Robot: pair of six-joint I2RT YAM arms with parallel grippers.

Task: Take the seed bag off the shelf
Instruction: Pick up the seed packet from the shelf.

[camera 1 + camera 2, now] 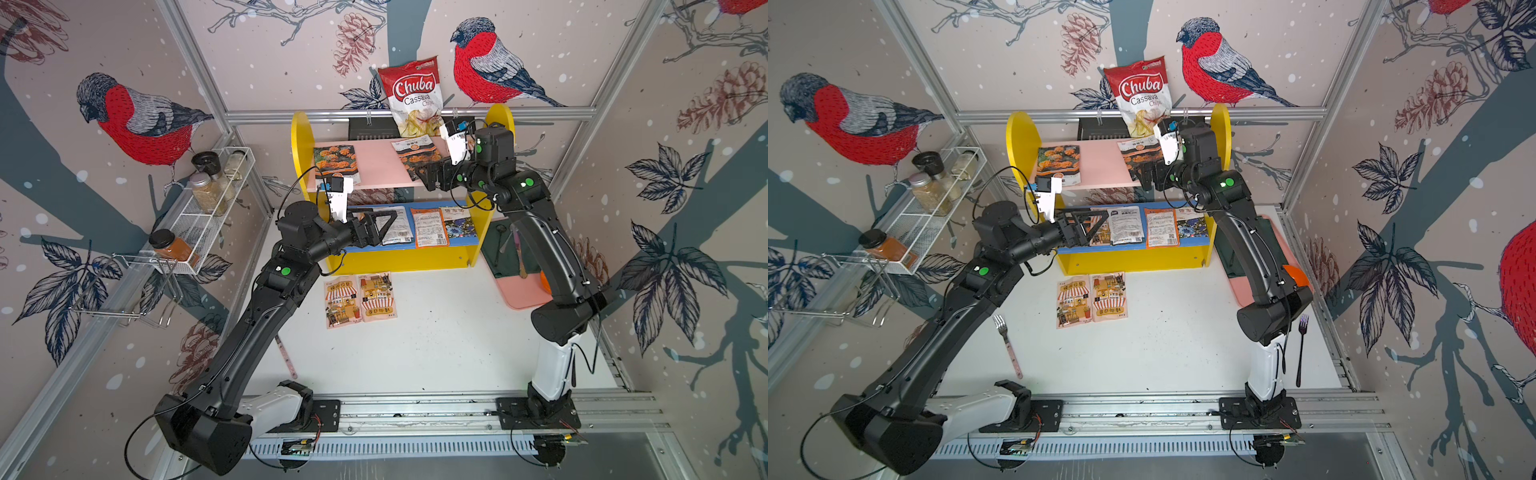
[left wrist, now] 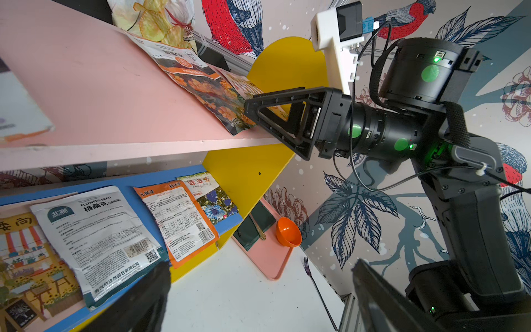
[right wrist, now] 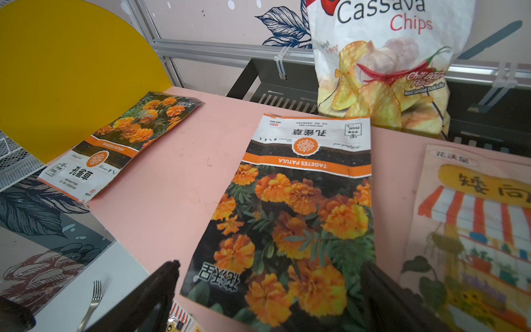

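Marigold seed bag (image 3: 290, 224) flat on the pink upper board (image 3: 172, 178) of the shelf (image 1: 300, 137)
The bag sits right of centre; the right gripper (image 3: 271, 266) stands wide open astride its near edge, holding nothing; the left gripper (image 1: 384, 228) is open and empty before the blue lower board (image 2: 125, 182)

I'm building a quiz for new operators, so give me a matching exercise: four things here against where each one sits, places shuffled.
1. red-and-white cassava chips bag
2. orange plastic bowl
3. white printed flower-seed packet
4. marigold-picture seed packet

A. on the pink upper board
B. on the pink tray
C. on the blue lower board
D. behind the yellow-sided shelf

Pairs: 1-D, 2-B, 3-C, 4-A
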